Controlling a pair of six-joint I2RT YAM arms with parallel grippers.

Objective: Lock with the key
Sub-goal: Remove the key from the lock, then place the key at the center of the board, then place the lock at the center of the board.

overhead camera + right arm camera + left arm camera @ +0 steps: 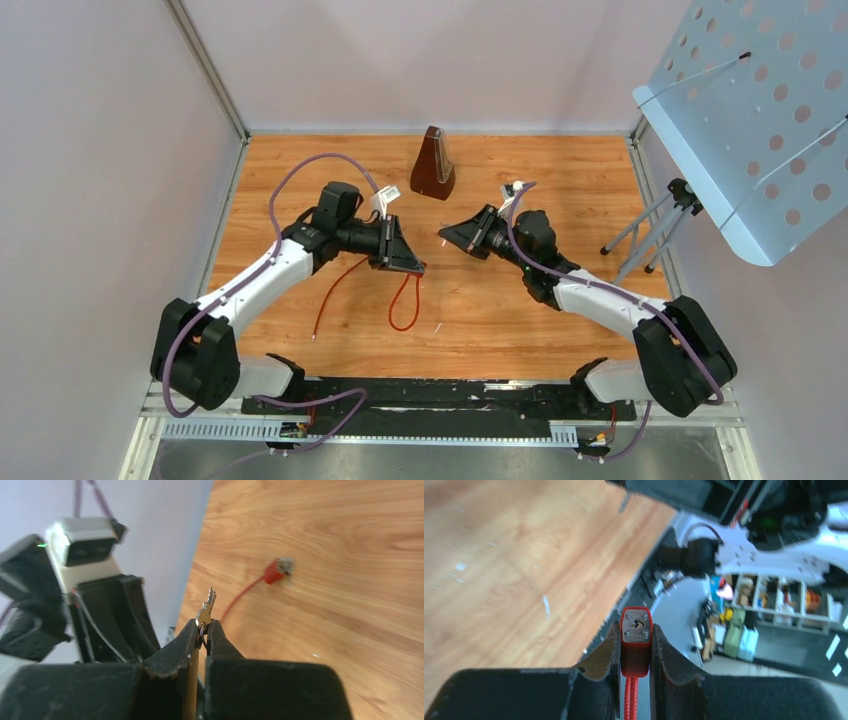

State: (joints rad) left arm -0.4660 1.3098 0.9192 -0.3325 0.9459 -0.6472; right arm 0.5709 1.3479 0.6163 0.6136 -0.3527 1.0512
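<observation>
Because the red lock (637, 640) is clamped between the pads of the left hand (636, 635), its metal face and keyhole (637, 624) point outward, away from the wrist. That hand is closed to the width of the lock body. The red cable (405, 310) hangs from it in a loop above the tabletop (560, 170).

The right hand (203, 627) is pinched nearly closed on the bow of the key (206, 611), and the toothed blade projects past the fingertips. In the top view the two hands face each other near the centre of the frame, apart, lock on the left and key on the right.

The step in hand appears to be insertion. Align the blade with the keyhole axis first and match its roll to the slot. Advance slowly and straight. The grip on the key is thin, so side load may twist it between the pads. Turn only once the blade is fully seated.

The tabletop is wood-grain board. A brown metronome-shaped object (433, 165) stands at upper centre. A perforated panel (740, 130) on tripod legs (650, 225) occupies the upper right. Pale walls (100, 150) enclose the cell.
</observation>
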